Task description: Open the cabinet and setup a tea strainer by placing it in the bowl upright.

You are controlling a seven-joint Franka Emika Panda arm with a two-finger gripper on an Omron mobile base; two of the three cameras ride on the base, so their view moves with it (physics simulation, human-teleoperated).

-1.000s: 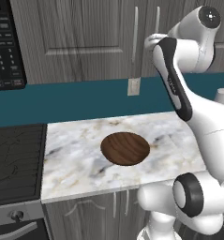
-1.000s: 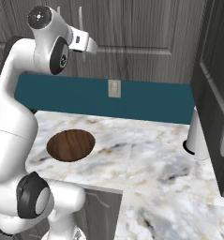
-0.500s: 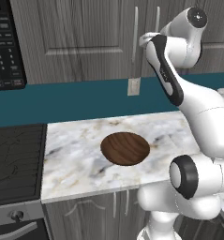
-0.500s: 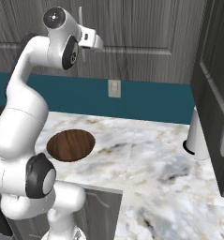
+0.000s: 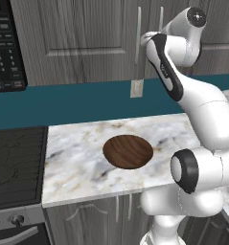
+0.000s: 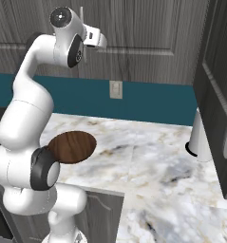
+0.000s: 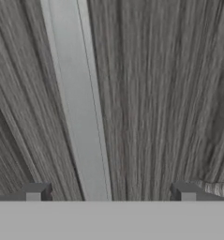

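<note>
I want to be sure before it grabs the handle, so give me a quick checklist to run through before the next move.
1. Gripper open: ok, fingertips stand wide apart.
2. Cabinet doors shut: ok, nothing opened yet.
3. Silver bar handle between the fingertips: ok, though left of centre in the hand view.
4. Fingers touching the handle: not yet.
5. Wooden bowl on the marble counter, nothing in it: ok.
6. Tea strainer located: cannot tell.

White rounded arm, dark joint rings
</note>
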